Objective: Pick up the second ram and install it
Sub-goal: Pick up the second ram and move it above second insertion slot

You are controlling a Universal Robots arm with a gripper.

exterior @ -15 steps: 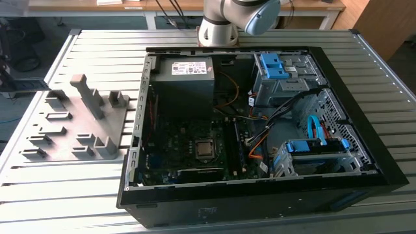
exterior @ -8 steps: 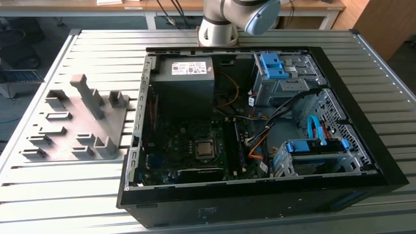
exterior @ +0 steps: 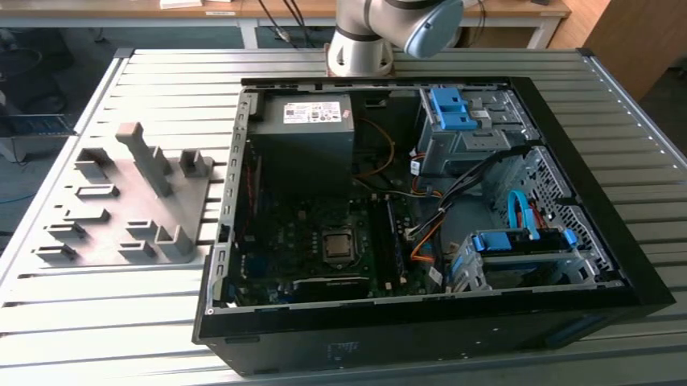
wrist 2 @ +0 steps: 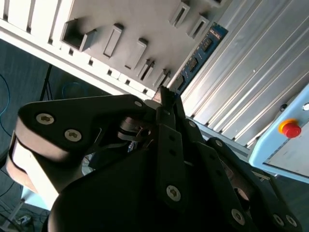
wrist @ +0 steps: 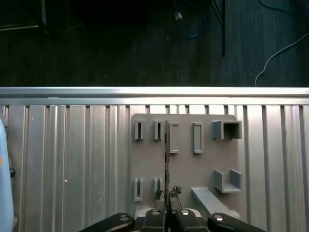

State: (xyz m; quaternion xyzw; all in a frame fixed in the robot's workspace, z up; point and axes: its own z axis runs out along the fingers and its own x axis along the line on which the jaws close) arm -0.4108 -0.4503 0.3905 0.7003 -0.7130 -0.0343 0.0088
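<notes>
The gripper (wrist 2: 166, 99) has its two black fingers (wrist 2: 170, 140) pinched together, and clamped between the tips is the ram (wrist 2: 198, 55), a thin dark stick with a blue label strip running along its face. In the second wrist view the stick juts straight out from the fingertips, held near its middle, its far end free in the air over the edge of the grey holder plate (wrist 2: 130, 19) and the ribbed metal table (wrist 2: 251, 82). In the first wrist view the gripper (wrist: 169, 192) looks down on that plate (wrist: 186, 174), and the ram (wrist: 167, 154) shows edge-on as a narrow dark line rising from the closed tips, crossing the plate between two rows of small upright slot holders. The table (wrist: 72, 145) spreads out under the plate, with dark floor beyond its rim. A red button (wrist 2: 289, 128) sits on a pale box off to one side of the table. In the exterior view the holder plate (exterior: 124, 205) lies at the exterior view's left of the table (exterior: 161, 80), well apart from the open computer case (exterior: 429, 326) at the right, where the motherboard (exterior: 290, 233) lies flat with the square silver processor (exterior: 336, 245) and the long black slot strips (exterior: 395, 233) just beside it.
</notes>
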